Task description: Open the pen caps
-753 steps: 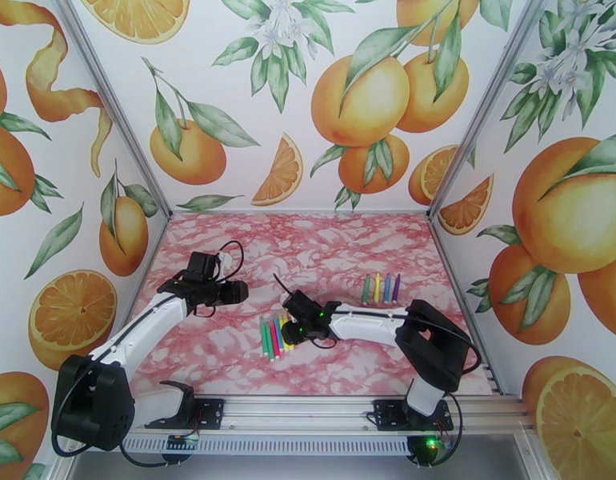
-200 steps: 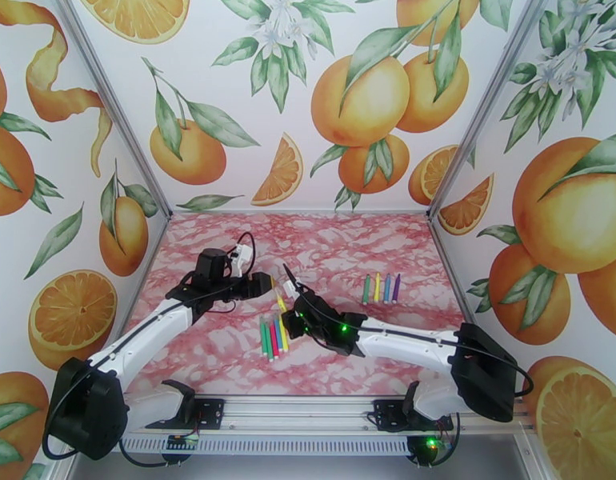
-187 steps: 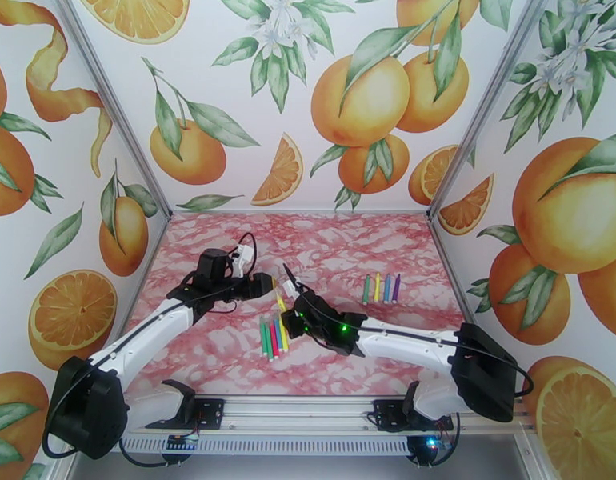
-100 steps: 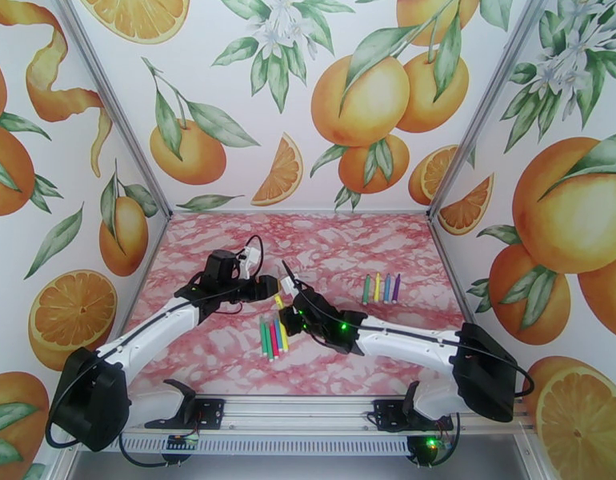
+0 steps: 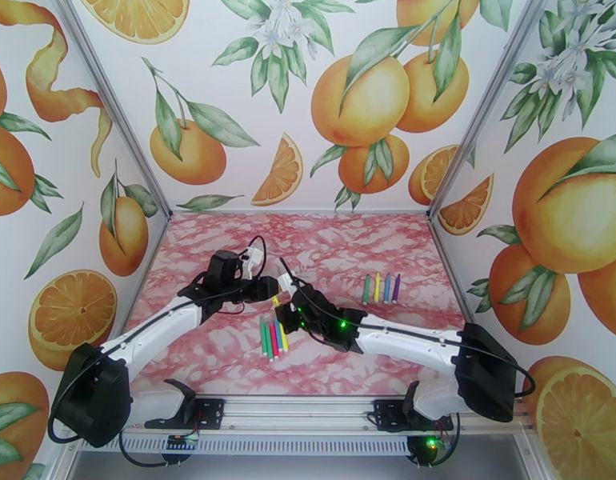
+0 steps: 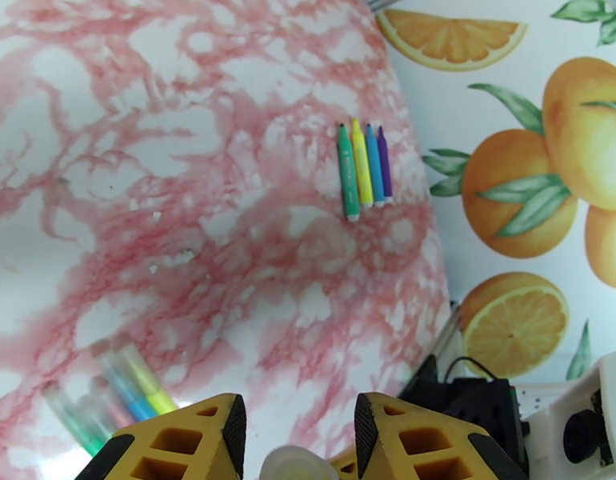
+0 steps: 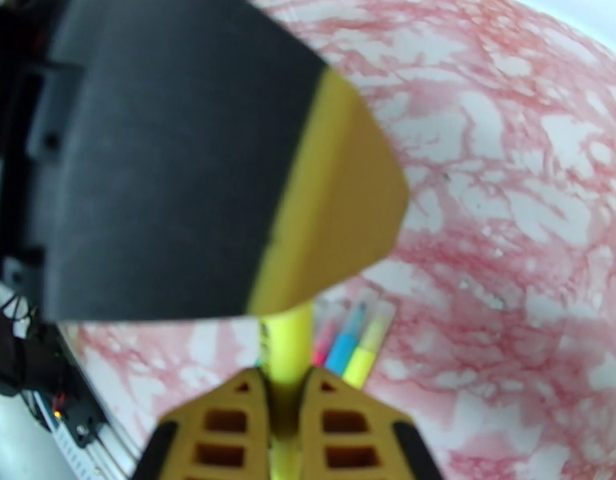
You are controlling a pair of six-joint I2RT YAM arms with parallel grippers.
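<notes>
4 pens (image 6: pixel 364 174) (maybe uncapped) near right wall (image 5: pixel 532 234)

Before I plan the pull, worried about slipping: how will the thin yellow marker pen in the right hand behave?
The thin yellow marker pen looks straight and stiff, so probably won't bend. Its smooth round barrel might slip in the right hand; released, it would likely roll.
</notes>
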